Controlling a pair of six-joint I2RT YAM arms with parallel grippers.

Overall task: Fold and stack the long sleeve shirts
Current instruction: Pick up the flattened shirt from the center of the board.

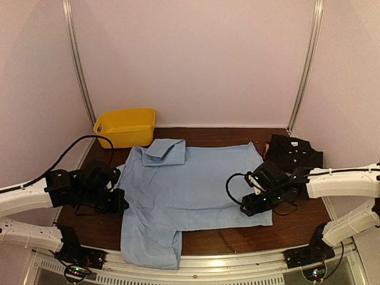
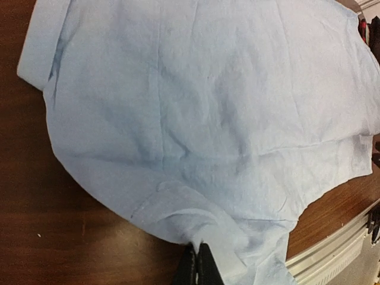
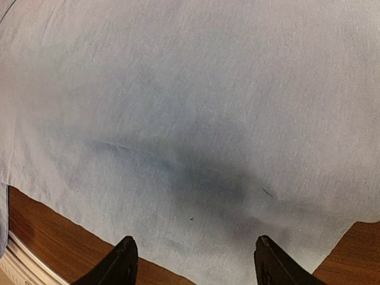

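Note:
The light blue shirt [image 1: 190, 184] lies spread flat on the brown table, collar toward the back left, one sleeve hanging down toward the front edge. My left gripper [image 1: 119, 202] is shut on a pinch of the shirt's left shoulder edge [image 2: 205, 246]. My right gripper [image 1: 252, 205] is open, its fingers [image 3: 122, 261] hovering just above the shirt's right hem [image 3: 196, 178]. The black shirt [image 1: 294, 153] lies folded at the back right. The pale grey shirt is out of view.
A yellow plastic bin [image 1: 126, 126] stands at the back left corner. The metal rail of the table's front edge [image 1: 208, 264] runs below the hanging sleeve. Pale walls close in the table on three sides.

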